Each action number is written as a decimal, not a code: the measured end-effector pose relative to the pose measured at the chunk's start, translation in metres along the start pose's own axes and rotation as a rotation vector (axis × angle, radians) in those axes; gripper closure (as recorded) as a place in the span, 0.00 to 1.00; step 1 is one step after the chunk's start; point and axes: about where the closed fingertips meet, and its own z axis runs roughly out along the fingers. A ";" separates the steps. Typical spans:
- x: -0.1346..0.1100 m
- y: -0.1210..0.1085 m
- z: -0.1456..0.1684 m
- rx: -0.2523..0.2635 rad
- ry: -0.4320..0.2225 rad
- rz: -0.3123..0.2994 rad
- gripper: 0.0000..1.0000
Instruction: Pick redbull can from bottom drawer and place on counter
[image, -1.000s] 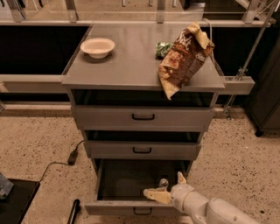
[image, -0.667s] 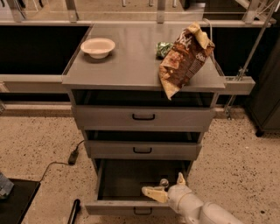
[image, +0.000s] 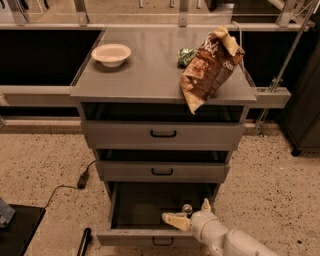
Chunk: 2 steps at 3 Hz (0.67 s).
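The bottom drawer (image: 131, 235) of the grey cabinet stands pulled open. Inside it, toward the front right, the redbull can (image: 187, 209) shows only its shiny silver round top; its body is hidden by my gripper. My gripper (image: 189, 212) reaches into the drawer from the lower right, one cream finger (image: 172, 220) stretched to the left of the can and the other finger (image: 205, 204) to its right. The fingers are spread around the can, open. The counter (image: 145, 70) is the flat grey top of the cabinet.
On the counter sit a white bowl (image: 111, 54) at the back left, a brown chip bag (image: 210, 66) overhanging the front right edge, and a green wrinkled packet (image: 186, 56) behind it. Two shallower drawers (image: 163, 134) above are closed. A black cable (image: 82, 180) lies on the speckled floor at left.
My gripper has shifted slightly left and deeper into the bottom drawer, and the can's silver top now shows between the fingers.
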 end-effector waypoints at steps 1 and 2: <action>0.050 0.010 0.032 -0.045 0.088 -0.031 0.00; 0.129 0.020 0.079 -0.093 0.242 -0.081 0.00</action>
